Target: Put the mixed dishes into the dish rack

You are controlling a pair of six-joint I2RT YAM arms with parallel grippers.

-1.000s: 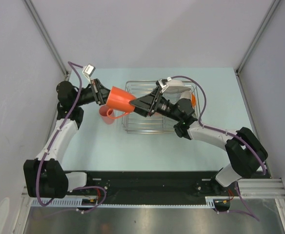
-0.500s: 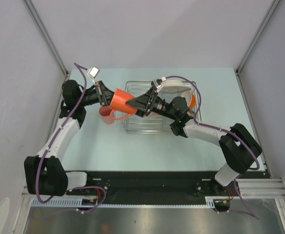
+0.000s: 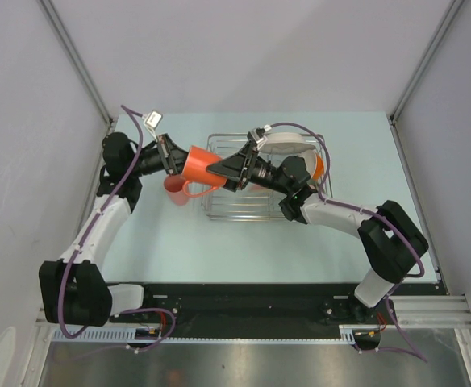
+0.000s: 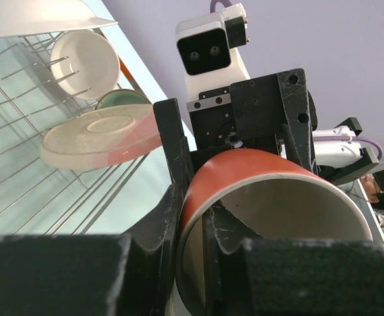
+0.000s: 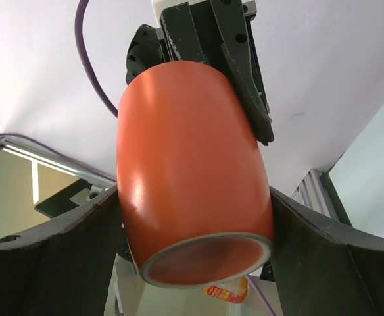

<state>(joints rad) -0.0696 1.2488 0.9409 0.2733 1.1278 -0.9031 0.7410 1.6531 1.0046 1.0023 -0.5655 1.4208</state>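
Found left gripper (image 3: 174, 158) pinched shut on the rim of the orange cup (image 5: 192, 164), with one of its fingers (image 4: 162, 220) outside the wall and the other inside the mouth. Carried the cup clear of the table (image 3: 219, 250), lying on its side in the top view, mouth toward 9 o'clock and closed end toward 3 o'clock.

Saw right gripper (image 3: 218, 169) facing it from 3 o'clock, jaws spread wide and straddling the cup's closed end. In the right wrist view, noted one finger (image 5: 60, 257) at 8 o'clock of the cup and its twin at 4 o'clock, both against the wall. Both actually touched, so counted the hold as shared by both grippers.

Put the cup over the 9 o'clock edge of the dish rack (image 3: 235, 203), above the wires and not in it.

Spotted a second cup, a pink one, on the table at 7 o'clock of the held one, just outside the rack's 9 o'clock side. Couldn't make out whether upright or tipped.

Found the other dishes bunched toward the rack's 3 o'clock end:
- pink-and-cream plate (image 4: 103, 135), tilted on the tines with its underside showing in the left wrist view
- green bowl (image 4: 123, 99) just behind that plate, mostly hidden
- small white bowl (image 4: 85, 60) on edge, hollow facing the left wrist camera
- big white plate (image 4: 34, 16), cropped at that view's 11 o'clock corner
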